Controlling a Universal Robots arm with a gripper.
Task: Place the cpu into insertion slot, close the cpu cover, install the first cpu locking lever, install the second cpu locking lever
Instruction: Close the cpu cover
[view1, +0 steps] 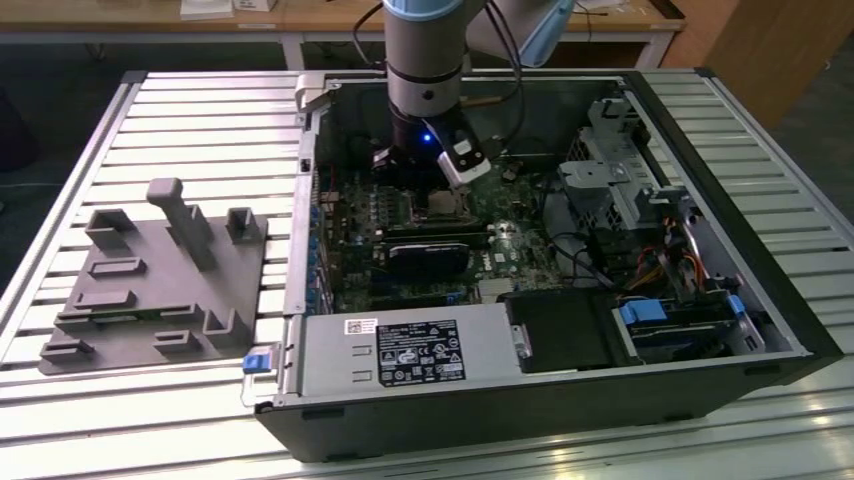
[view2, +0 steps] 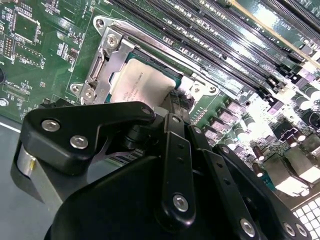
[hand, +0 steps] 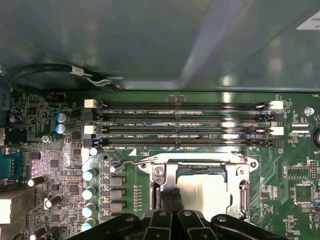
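in the exterior view the arm (view1: 424, 60) reaches down into an open computer case (view1: 534, 420) that lies on a slatted table (view1: 200, 120), with a grey fixture tray (view1: 147, 290) on the table towards the exterior view's left of the case. the gripper (hand: 171, 197) is low over the motherboard (hand: 60, 160), at one edge of the insertion slot (hand: 200, 167). in both wrist views its fingers (view2: 176, 102) are drawn together; nothing is pinched between them. the cpu (hand: 205, 192) sits in the insertion slot, pale face up, just beside the fingertips. the cpu cover (hand: 243, 192) lies down around the cpu, and the chip face shows through its square cut-out. the long black memory slots (hand: 180, 127) run parallel along the far side of the socket from the gripper.
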